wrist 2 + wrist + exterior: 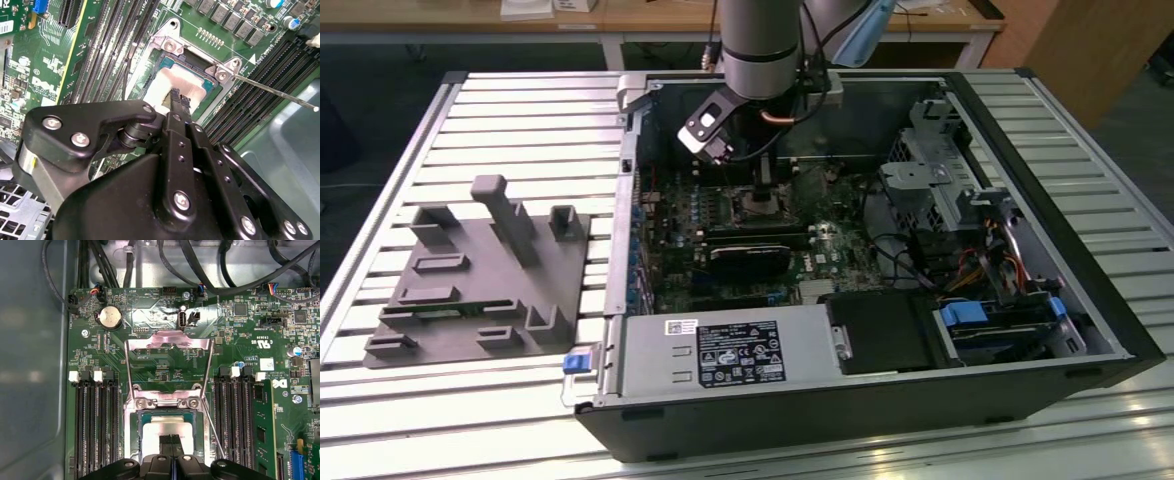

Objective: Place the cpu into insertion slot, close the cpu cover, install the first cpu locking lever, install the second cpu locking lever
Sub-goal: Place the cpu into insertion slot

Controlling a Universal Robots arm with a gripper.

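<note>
If the gripper [178,96] pushes down too hard, I think it could hurt the cpu [155,432] or the tiny pins under it, more so if the cpu sits a bit crooked in the slot [172,61]. If the gripper slides sideways, it could scratch the shiny grey top or push the cpu out of place. A thin locking lever [270,90] sticks out from one corner of the slot, close to the gripper, and a bump could bend it. The long black memory slots [95,425] on both sides are near too, so a wide swing could hit them. The cpu cover [167,341] is not shut. It is flipped open at one edge of the slot, and the green board [240,340] shows through its big hole. If the cover dropped now, it could land on the gripper. The cpu looks flat in its slot on the board, inside the open computer case [854,420] that rests on the bench [520,110]. The gripper is right over the middle of the cpu and points down at it. Its two fingers are pressed together with nothing between them, so it holds nothing. I cannot tell if the tips touch the cpu or hang just above it.
</note>
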